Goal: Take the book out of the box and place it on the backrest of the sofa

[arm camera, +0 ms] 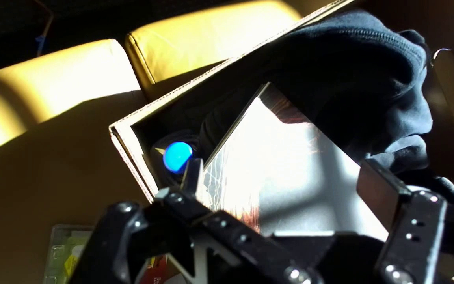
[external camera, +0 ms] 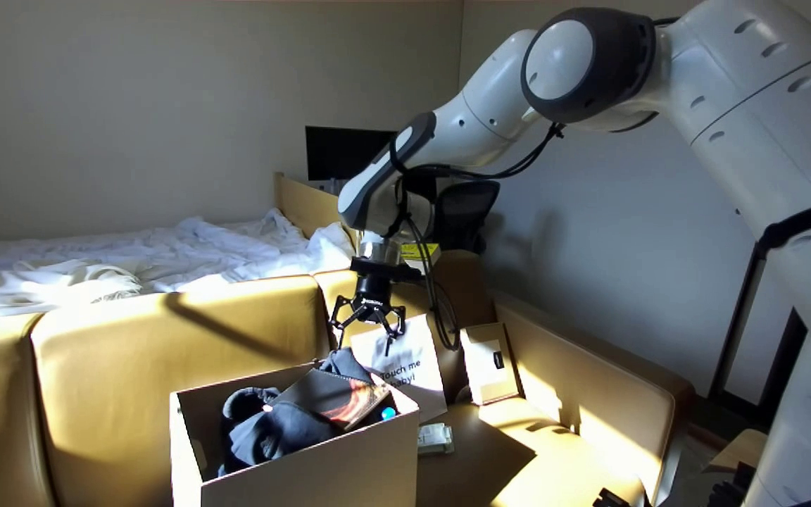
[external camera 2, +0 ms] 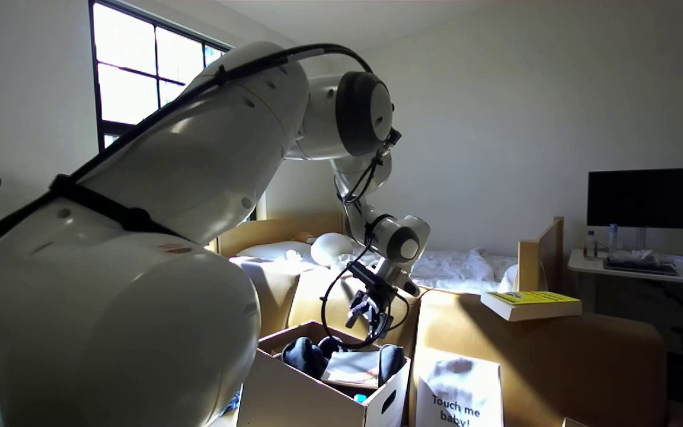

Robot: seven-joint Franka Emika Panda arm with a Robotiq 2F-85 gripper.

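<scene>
End effector [arm camera: 286, 179] gapes; book [arm camera: 302, 169] corner points wrist-view upward, long axis unclear.

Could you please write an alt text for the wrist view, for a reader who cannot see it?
Open robot jaws in the foreground, holding nothing, with a glossy book beyond them inside a cardboard box. Dark cloth and a round blue object are beside the book; a partly sunlit tan sofa shows outside the box.

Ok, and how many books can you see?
2 that I can make out: a dark-covered book amid dark cloth in the box, and a thick yellow-topped book on the sofa backrest. More could be hidden under the cloth.
</scene>
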